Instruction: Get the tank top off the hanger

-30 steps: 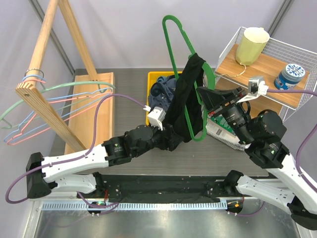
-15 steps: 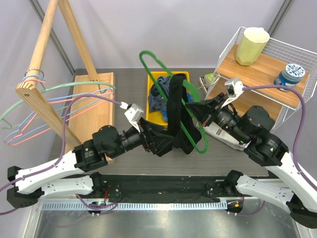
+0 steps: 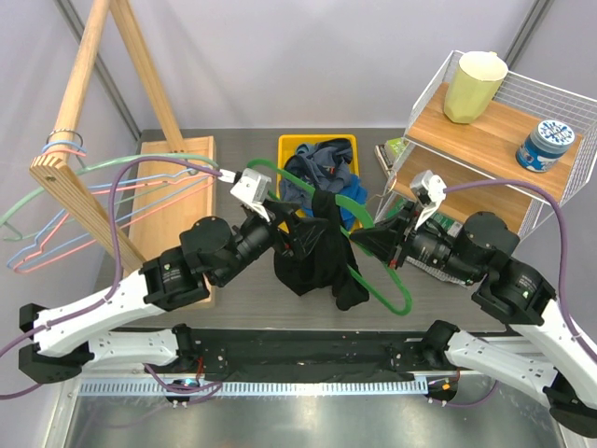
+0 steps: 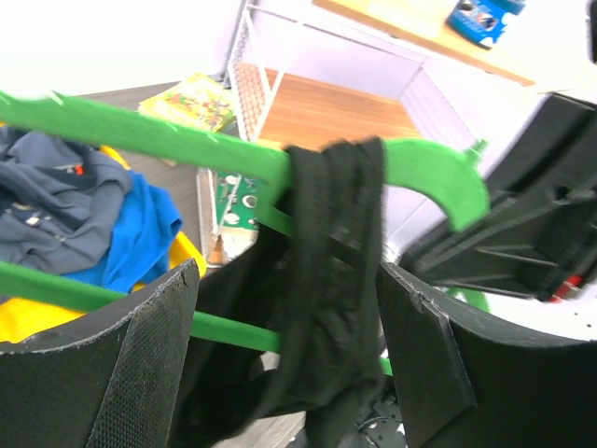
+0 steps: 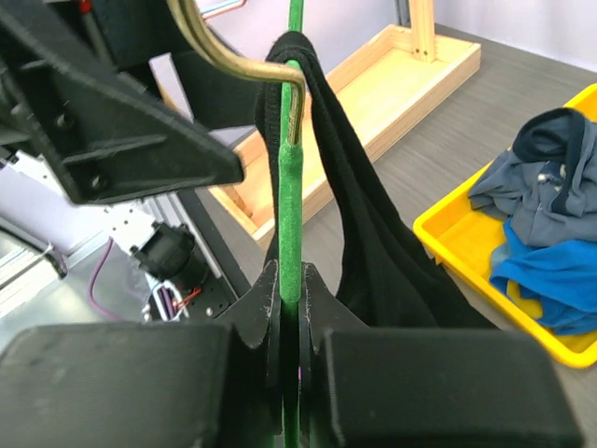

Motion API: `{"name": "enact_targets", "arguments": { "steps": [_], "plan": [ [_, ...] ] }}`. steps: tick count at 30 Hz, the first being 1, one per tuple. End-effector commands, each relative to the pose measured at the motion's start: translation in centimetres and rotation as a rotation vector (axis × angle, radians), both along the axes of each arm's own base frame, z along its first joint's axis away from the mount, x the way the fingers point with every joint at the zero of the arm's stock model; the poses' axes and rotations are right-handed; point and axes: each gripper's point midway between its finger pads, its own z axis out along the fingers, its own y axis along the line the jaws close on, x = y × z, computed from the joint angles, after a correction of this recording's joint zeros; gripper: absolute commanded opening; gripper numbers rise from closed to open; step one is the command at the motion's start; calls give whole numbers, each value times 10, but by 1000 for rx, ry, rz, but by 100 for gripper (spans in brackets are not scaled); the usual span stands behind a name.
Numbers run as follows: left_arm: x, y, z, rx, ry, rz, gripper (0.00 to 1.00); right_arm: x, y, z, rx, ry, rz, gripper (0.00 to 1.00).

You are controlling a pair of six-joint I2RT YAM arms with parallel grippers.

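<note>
Tank top hangs above the bench, bunched on the green hanger. Right jaws grip the hanger: hold it level. Left jaws open, straddling the fabric: close on the bunch, then draw it off the free end.

- No word, brand, number or sign can be read in any of the views.
- Blue tin on the wooden shelf: its lid carries a white printed pattern, too small to make out. In the left wrist view it is cut off by the frame edge and blurred.
- Yellow-green printed pack on the table beside the wire rack: the cover shows print, but it is too blurred to read.
- Green packet under the rack: white marks only, nothing legible.
</note>
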Motion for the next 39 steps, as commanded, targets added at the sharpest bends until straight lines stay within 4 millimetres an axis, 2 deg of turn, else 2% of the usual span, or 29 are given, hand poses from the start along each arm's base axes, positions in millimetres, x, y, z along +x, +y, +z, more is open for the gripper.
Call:
{"name": "enact_targets", "arguments": {
  "steps": [1, 6, 12, 13, 15, 18, 19, 20, 22, 28, 34, 36, 39],
  "plan": [
    [5, 5, 13, -12, -23, 37, 77, -15, -4, 12, 29, -45, 54, 1],
    [-1, -9, 10, -8, -9, -22, 74, -18, -4, 6, 23, -38, 65, 1],
    [-14, -26, 12, -27, 9, -119, 60, -18, -4, 2, 21, -28, 62, 1],
    [-15, -29, 11, -26, 10, -132, 53, -18, -5, 0, 19, -26, 61, 1],
    [-22, -35, 12, -32, 10, -181, 47, -18, -6, 0, 21, -26, 55, 1],
    [-29, -42, 14, -37, 14, -230, 31, -17, -9, -2, 19, -24, 38, 1],
    [-29, -42, 12, -33, 21, -232, 13, -16, -10, -3, 15, -21, 32, 1],
    [-29, -42, 15, -39, 25, -229, 7, -16, -13, -3, 15, -23, 21, 1],
    [-27, -39, 14, -35, 29, -211, 3, -15, -16, -5, 5, -19, 4, 1],
    [-19, -28, 17, -33, 14, -151, 0, -18, -27, -18, -23, 7, -22, 1],
    [-15, -23, 32, -16, -24, -126, 0, -24, -37, -42, -77, 64, -41, 1],
    [-7, -13, 40, 18, -53, -72, 0, -29, -41, -54, -102, 97, -38, 1],
    [13, 4, 38, 110, -94, 61, 0, -41, -48, -67, -128, 143, -19, 1]
  ]
}}
